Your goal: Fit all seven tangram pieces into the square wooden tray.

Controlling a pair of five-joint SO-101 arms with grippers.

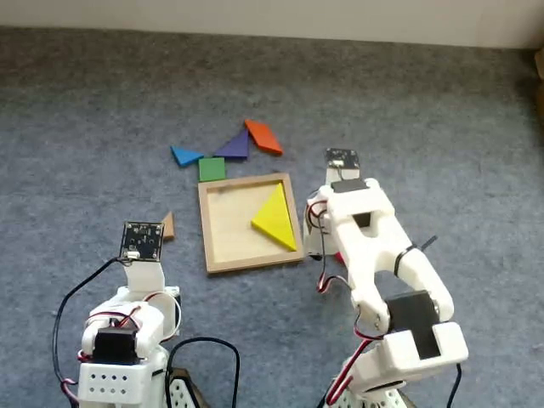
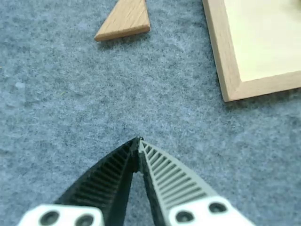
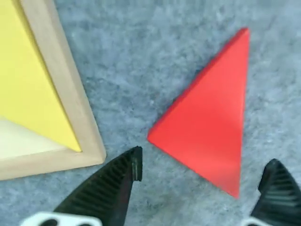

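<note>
Grey carpet-like table surface (image 1: 102,127), carrying square wooden tray (image 1: 205,229) near centre. Clustered just past tray's far edge: green square (image 1: 212,168) closest to the rim, blue triangle (image 1: 184,155), purple triangle (image 1: 235,146), orange parallelogram (image 1: 263,136). Plain wood piece (image 1: 168,225) near tray's left side; red triangle (image 3: 207,127) just beside its near right corner.

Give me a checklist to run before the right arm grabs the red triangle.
1. The right tool is open: ok.
2. The red triangle lies flat on the carpet, its near corner between the tool's tips: ok.
3. The triangle is apart from the tray: ok.
4. There is free room in the tray beside the yellow triangle: ok.
5. The left tool is shut and off the tray: ok.
6. The tool is low enough to grip: cannot tell.
</note>
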